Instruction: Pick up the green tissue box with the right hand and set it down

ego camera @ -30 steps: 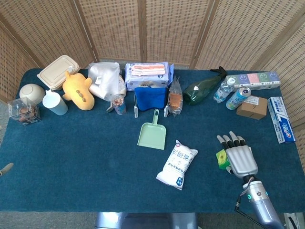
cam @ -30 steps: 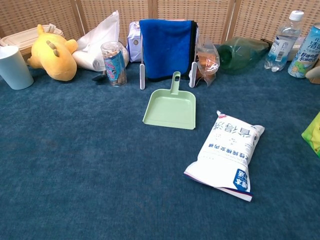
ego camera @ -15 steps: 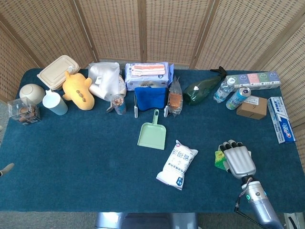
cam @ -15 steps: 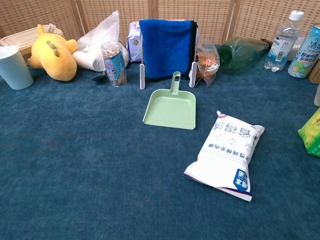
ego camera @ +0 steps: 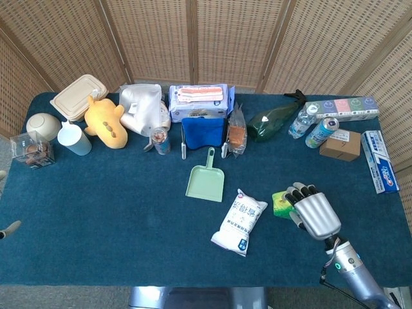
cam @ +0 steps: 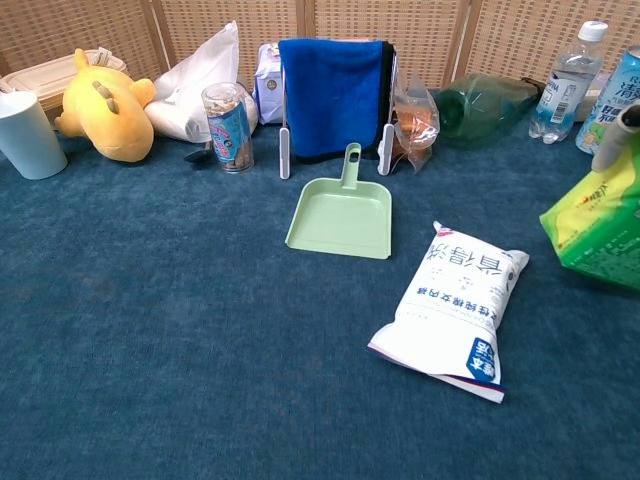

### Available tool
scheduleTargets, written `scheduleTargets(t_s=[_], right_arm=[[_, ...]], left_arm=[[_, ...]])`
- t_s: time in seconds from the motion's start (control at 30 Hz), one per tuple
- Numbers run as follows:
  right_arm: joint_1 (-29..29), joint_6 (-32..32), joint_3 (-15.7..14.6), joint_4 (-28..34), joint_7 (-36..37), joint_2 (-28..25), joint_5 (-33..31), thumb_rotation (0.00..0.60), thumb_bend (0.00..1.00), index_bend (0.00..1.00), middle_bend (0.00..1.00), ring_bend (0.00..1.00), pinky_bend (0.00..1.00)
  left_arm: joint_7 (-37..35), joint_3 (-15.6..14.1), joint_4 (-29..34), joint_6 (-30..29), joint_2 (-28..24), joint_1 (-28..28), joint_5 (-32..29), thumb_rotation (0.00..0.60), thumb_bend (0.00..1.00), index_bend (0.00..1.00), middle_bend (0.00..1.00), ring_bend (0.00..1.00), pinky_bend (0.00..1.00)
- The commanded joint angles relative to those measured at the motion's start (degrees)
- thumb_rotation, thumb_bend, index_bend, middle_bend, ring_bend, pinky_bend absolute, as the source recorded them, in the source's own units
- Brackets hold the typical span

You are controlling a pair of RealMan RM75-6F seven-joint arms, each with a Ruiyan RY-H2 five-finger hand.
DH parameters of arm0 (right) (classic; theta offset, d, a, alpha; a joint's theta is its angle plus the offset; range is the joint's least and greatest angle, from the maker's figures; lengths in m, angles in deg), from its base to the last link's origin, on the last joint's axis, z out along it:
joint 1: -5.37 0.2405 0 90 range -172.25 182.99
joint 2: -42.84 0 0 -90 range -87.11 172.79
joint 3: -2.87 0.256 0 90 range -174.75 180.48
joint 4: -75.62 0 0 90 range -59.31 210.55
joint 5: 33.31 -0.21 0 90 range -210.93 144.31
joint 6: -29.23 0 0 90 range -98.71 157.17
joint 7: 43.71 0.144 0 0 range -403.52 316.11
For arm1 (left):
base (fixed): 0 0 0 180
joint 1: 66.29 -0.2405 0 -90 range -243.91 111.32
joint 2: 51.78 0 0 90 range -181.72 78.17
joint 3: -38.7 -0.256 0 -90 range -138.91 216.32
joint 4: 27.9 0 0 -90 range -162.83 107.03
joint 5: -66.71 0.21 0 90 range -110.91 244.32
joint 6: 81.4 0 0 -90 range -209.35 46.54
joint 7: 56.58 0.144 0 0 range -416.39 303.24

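Right hand (ego camera: pixel 313 215) fingers curled around green tissue box (cam: pixel 598 228), lower right of frame. Pickup seems done; set-down remains. Left hand's fingertips visible at left edge.

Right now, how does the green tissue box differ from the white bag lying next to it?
The green tissue box is bright green, and the right hand grips it; the white bag is white with a blue corner, and nothing touches it. The tissue box sits tilted in the hand, while the bag lies flat on the blue tablecloth. The bag looks longer. Both carry printed lettering.
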Motion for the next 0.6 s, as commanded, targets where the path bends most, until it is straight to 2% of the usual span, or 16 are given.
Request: scheduleTargets(t_s=[0.03, 0.37, 0.6], right_arm=[[1.5, 4.0, -0.6, -9.7, 11.4, 3.5, 5.4, 0.600, 0.39, 0.39, 0.38, 0.28, 0.49], [3.0, 9.0, -0.7, -23.7, 29.8, 9.4, 7.6, 0.600, 0.43, 0.40, 0.39, 0.28, 0.49], [2.8, 10.0, -0.8, -29.6, 39.9, 12.3, 5.9, 0.600, 0.45, 0.40, 0.40, 0.29, 0.49]], left_arm=[[0.4, -0.1, 0.1, 0.1, 0.1, 0.1, 0.0, 0.600, 0.10, 0.11, 0.00, 0.00, 0.00], [1.9, -0.2, 0.4, 0.6, 0.6, 0.4, -0.1, 0.600, 0.10, 0.11, 0.00, 0.00, 0.00], [2.4, -0.3, 0.4, 0.7, 0.8, 0.4, -0.1, 0.600, 0.10, 0.11, 0.00, 0.00, 0.00]])
